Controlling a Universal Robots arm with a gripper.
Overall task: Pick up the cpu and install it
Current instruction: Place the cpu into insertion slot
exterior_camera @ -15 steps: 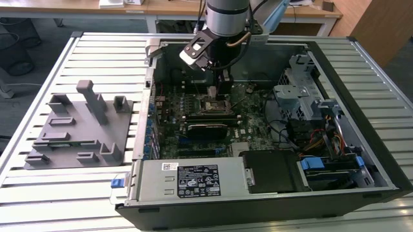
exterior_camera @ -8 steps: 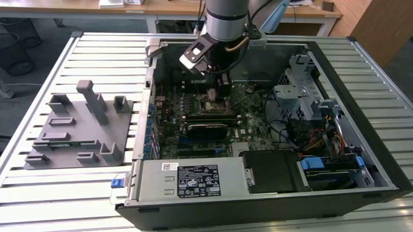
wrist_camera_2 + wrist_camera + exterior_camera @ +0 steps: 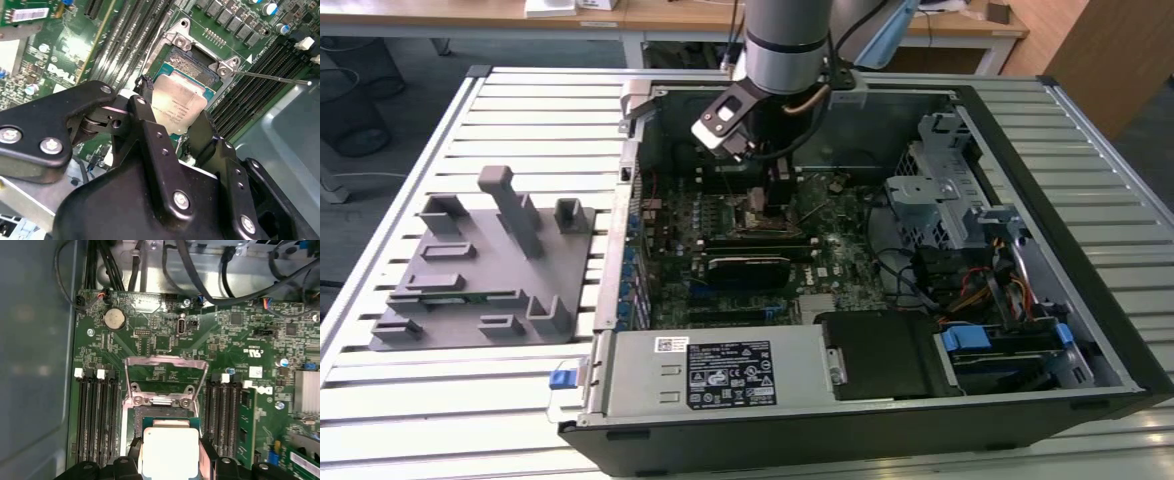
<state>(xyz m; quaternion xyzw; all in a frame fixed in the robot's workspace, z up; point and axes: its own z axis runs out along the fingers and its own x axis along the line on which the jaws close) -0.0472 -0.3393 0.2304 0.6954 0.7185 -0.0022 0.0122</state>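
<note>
cpu [image 3: 181, 102] gripped in the hand [image 3: 171, 447], directly over the open socket [image 3: 161, 401].
Hand is closed to chip width, one finger [image 3: 134, 454] on each opposite edge, silver top up. Chip is square to the socket on the motherboard [image 3: 225, 335], with the load plate [image 3: 165, 362] standing raised (can't tell if the chip touches the socket or sits just above it). Memory slots [image 3: 97, 415] flank both sides. In the exterior view the arm [image 3: 785, 40] reaches down into the open computer case [image 3: 1067, 215] on the slatted tabletop [image 3: 440, 420]. A grey fixture tray [image 3: 467, 275] lies beside the case on the exterior view's left.
</note>
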